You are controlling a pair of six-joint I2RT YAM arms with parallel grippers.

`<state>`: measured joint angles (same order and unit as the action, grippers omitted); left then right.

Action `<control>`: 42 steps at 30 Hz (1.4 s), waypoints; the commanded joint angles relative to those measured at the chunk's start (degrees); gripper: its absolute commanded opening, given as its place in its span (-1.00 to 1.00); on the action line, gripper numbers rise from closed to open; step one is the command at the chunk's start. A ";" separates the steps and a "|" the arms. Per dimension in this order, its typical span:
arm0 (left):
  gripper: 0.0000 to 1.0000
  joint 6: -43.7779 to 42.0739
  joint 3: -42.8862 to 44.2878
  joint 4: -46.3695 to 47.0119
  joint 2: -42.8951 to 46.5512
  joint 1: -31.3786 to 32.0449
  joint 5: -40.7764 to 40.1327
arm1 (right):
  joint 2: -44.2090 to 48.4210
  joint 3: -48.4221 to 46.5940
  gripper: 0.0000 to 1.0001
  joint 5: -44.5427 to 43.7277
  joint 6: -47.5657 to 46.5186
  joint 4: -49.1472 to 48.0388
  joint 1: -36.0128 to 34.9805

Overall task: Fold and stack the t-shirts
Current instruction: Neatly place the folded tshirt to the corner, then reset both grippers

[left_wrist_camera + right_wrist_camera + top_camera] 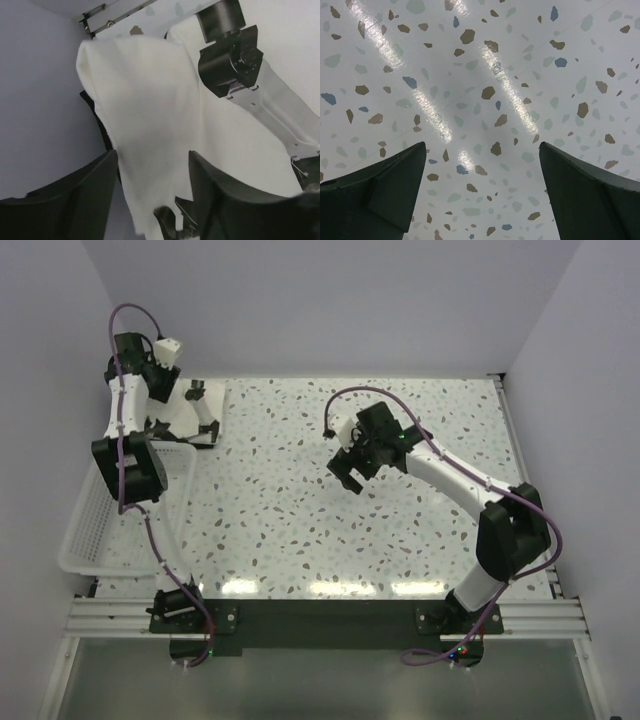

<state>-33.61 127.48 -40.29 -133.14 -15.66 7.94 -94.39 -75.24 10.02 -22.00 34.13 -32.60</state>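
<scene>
— What do you make of the left side?
— The white basket [85,540] sits at the left edge of the table [300,530], and just beyond it, in the far left corner, the cream t-shirt [145,100] lies folded on the table. The left gripper [152,155] has its jaws about half parted with the cloth below them. I judge it isn't pinching anything

— So the cloth could just slide out?
— No, it is already lying down, so it has nowhere to drop. But it is close to the wall and the basket, so a corner could fall over the rim or catch on a finger as the arm pulls away

— And the black shirt?
— I can't pick it out for certain. There is a dark edge behind the cream cloth, but I cannot tell what it is

— The right side?
— The right gripper [482,145] hovers over bare table near the middle, jaws as wide as they go and holding nothing. It is well apart from the shirt, too far to steady or spread it if it shifts
</scene>
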 commanded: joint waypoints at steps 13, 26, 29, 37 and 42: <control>1.00 4.50 1.82 1.89 13.06 6.51 -5.22 | 6.93 -2.98 0.97 2.98 8.55 -0.82 7.54; 1.00 27.52 -17.22 1.77 25.63 27.86 5.94 | 18.96 1.76 0.97 5.98 14.00 1.81 25.30; 1.00 30.53 -33.84 9.52 31.79 30.93 7.00 | 22.13 8.60 0.97 6.15 14.61 2.17 26.88; 1.00 31.58 -55.57 16.21 42.43 34.82 3.13 | 32.77 24.00 0.97 8.00 17.25 2.78 27.50; 1.00 32.29 -59.09 16.03 45.16 34.82 1.72 | 34.19 24.71 0.97 8.52 17.96 2.43 27.41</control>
<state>-3.09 69.43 -29.82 -92.31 19.51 11.05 -62.13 -50.09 16.40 -5.72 37.87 -5.28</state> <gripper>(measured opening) 0.997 0.986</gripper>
